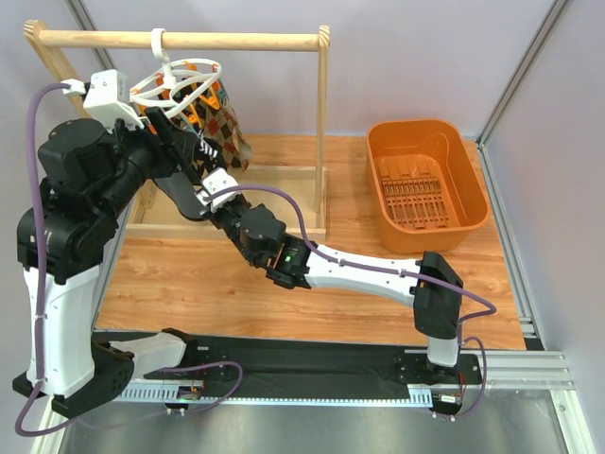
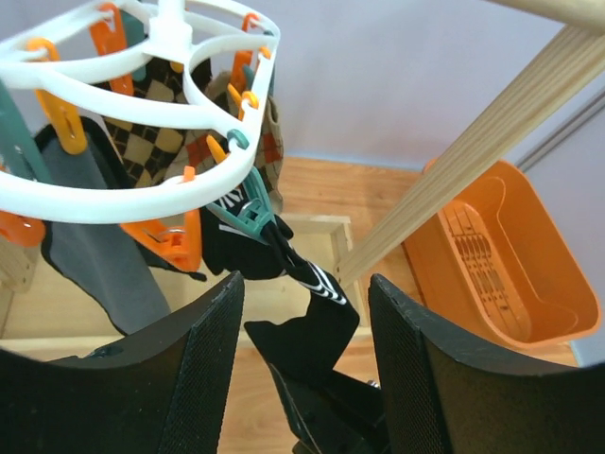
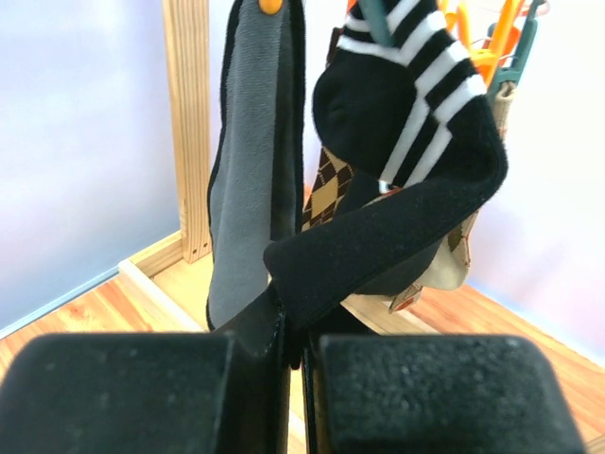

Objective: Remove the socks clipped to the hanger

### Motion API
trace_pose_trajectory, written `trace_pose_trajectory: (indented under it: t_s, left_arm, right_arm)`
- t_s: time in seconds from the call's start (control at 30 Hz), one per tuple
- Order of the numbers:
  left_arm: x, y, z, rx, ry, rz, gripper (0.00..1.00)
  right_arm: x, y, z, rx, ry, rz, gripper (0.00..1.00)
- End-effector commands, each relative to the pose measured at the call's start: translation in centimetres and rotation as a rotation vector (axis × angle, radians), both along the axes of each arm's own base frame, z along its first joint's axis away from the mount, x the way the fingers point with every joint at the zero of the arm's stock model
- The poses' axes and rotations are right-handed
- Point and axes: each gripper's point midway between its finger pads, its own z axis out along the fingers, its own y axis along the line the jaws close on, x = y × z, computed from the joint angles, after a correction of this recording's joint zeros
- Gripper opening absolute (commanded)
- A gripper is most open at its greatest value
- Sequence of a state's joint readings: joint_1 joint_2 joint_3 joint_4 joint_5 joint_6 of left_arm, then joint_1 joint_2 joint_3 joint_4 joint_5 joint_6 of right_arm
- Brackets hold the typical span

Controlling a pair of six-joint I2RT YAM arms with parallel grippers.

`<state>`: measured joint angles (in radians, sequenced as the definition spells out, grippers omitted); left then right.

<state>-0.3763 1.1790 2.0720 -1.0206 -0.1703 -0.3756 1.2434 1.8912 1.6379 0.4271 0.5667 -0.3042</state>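
One gripper open, one pinching a sock

The left gripper (image 2: 304, 284) has its fingers spread wide, just below the white hanger (image 2: 113, 199) on the wooden rail (image 1: 236, 40). The socks (image 1: 225, 128) hang from its clips (orange and teal ones). The right gripper (image 3: 301, 331) squeezes a black striped sock (image 3: 397, 218) held in a teal clip (image 2: 253, 213).

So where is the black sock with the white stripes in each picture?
Top external: the striped sock is upper left, hanging under the white hanger.
Left wrist: the striped sock is in the middle, dangling from a teal clip, seen between the open fingers of the left gripper.
Right wrist: the striped sock is upper right, folding down into the shut right gripper.
Shared landmark: the wooden frame.
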Motion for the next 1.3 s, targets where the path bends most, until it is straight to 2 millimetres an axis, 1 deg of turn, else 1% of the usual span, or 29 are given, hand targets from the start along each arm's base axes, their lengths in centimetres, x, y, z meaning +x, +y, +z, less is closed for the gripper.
trace_pose_trajectory:
  t_s: [0.0, 0.07, 0.13, 0.3, 0.47, 0.57, 0.7, 0.83, 1.13, 1.27]
  left_arm:
    - [0.2, -0.7, 0.7, -0.051, -0.018, -0.027, 0.63]
    - [0.9, -1.1, 0.4, -0.065, -0.001, -0.022, 0.62]
    - [1.7, -0.8, 0.0, -0.073, 0.024, 0.014, 0.62]
    - [3.1, 0.6, -1.6, -0.07, 0.084, 0.134, 0.64]
    - [4.1, 1.3, -2.7, -0.06, 0.11, 0.2, 0.66]
    - [4.7, 1.6, -2.6, -0.054, 0.092, 0.222, 0.66]
    - [5.1, 1.7, -2.1, -0.056, 0.073, 0.233, 0.65]
    - [5.8, 1.4, -2.7, -0.04, 0.09, 0.236, 0.66]
    - [6.6, 1.4, -2.5, -0.035, 0.077, 0.244, 0.65]
    - [6.9, 1.3, -2.5, -0.042, 0.078, 0.247, 0.63]
  right_arm:
    - [-0.7, -1.3, 3.4, 0.08, -0.035, 0.01, 0.0]
    - [-0.8, -1.3, 3.4, 0.078, -0.037, 0.011, 0.0]
    - [-0.9, -1.3, 3.5, 0.078, -0.037, 0.013, 0.0]
    - [-1.6, -1.5, 3.8, 0.072, -0.052, 0.02, 0.0]
    - [-1.7, -2.0, 4.1, 0.067, -0.066, 0.006, 0.0]
    - [-1.8, -2.2, 4.4, 0.065, -0.079, 0.002, 0.0]
    - [-1.8, -2.0, 4.2, 0.051, -0.087, 0.013, 0.0]
    - [-1.7, -2.1, 4.2, 0.045, -0.097, 0.005, 0.0]
    - [-1.7, -2.3, 4.2, 0.026, -0.128, -0.004, 0.0]
    - [-1.7, -2.5, 4.2, 0.021, -0.135, -0.009, 0.0]
